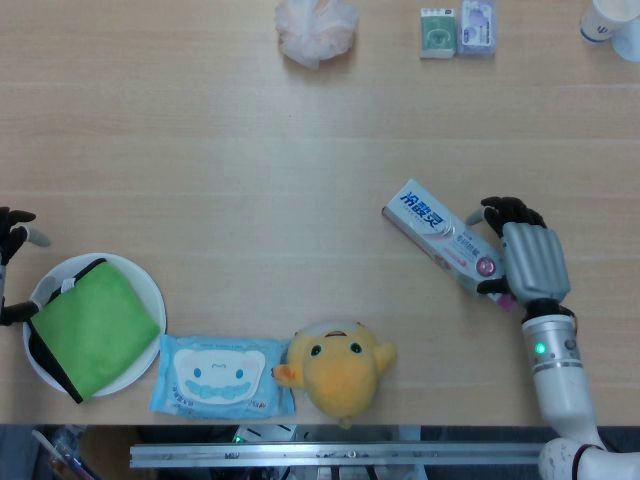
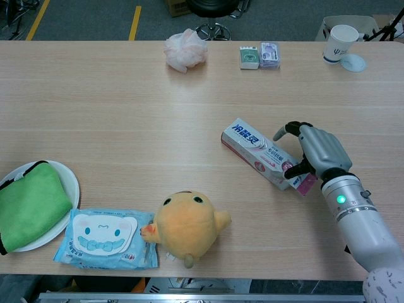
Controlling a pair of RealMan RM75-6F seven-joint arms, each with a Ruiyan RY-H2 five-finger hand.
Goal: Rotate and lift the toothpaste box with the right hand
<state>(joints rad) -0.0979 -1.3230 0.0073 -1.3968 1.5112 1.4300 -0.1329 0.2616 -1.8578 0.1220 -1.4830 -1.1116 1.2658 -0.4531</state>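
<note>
The toothpaste box (image 1: pixel 432 229) (image 2: pixel 255 148), white with blue lettering and a pink end, lies slantwise on the table right of centre. My right hand (image 1: pixel 530 262) (image 2: pixel 319 151) is at its pink lower-right end. The thumb is at the near side and the fingers curl over the far side, but the hand is open and does not grip that end. The box's other end rests on the wood. My left hand (image 1: pixel 12 240) shows only at the left edge of the head view, beside the plate, with its fingers apart and nothing in it.
A white plate (image 1: pixel 148 290) with a green cloth (image 1: pixel 92 328) sits front left. Next to it lie a blue wipes pack (image 1: pixel 218 375) and a yellow plush toy (image 1: pixel 340 365). Far side: pink bath puff (image 1: pixel 315 25), two small boxes (image 1: pixel 458 30), paper cup (image 2: pixel 343 38).
</note>
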